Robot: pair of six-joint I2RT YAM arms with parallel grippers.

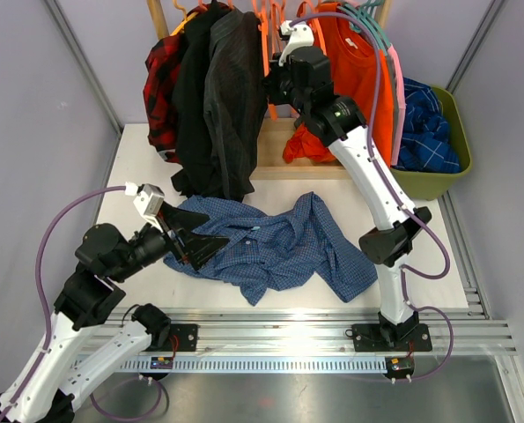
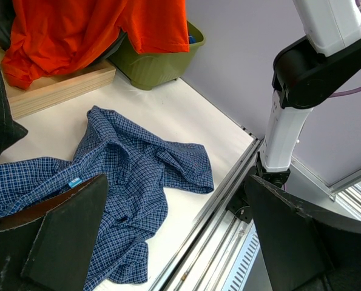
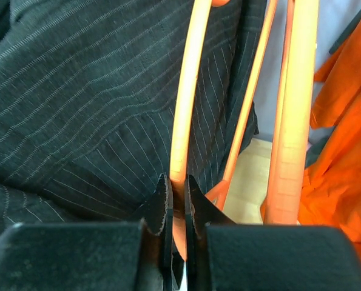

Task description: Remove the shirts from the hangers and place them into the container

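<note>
On the white worktop [image 1: 134, 163] a blue checked shirt [image 1: 279, 247] lies crumpled. Behind it, the pinstriped shirt [image 1: 231, 97] and orange tee [image 1: 350, 70] hang on the rack [image 1: 275, 160]. The green container [image 1: 433, 183], far right, holds another blue shirt [image 1: 424, 132]. The right gripper [image 3: 175, 203] has its jaws clenched on an orange hanger [image 3: 186, 109] beside the pinstriped shirt. The left gripper [image 2: 174, 236] hovers over the checked shirt, jaws released wide.

Rumpled checked shirt [image 2: 131, 176] below gripper fingers [image 2: 65, 236]

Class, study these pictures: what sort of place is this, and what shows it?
Probably a robotics lab test cell: two white robot arms bolted to a silver metal rail, plain grey panel walls.
</note>
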